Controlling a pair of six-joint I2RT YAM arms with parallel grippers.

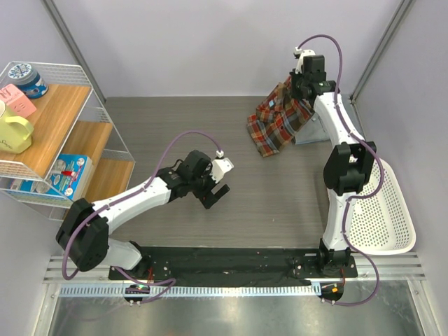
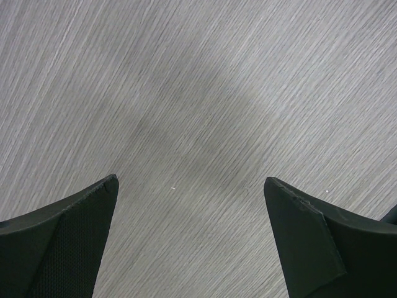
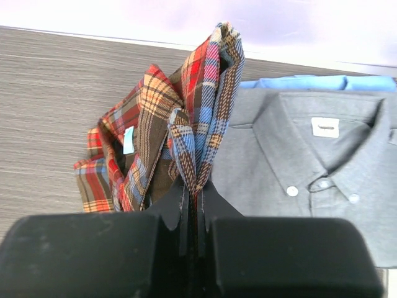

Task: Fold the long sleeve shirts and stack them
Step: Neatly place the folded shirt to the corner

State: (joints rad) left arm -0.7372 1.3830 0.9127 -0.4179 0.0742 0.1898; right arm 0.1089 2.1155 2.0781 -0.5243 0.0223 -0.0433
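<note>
Flannel plaid shirt [image 3: 155,143] in red, brown, blue and yellow: bunched at the far right of the grey wood-grain table [image 1: 175,119], one fold raised upright and the rest slumped on the tabletop.
Plain grey-blue collared shirt [image 3: 298,161]: lies flat just beside the plaid, touching it (white label at the collar).
Right gripper [image 3: 192,186]: clenched on the plaid's raised fold.
Left gripper [image 2: 192,183]: fingers spread wide, holding nothing, over bare table and well apart from both shirts.
White plastic mesh basket [image 1: 392,224]: at the table's right edge, beside the right arm.
</note>
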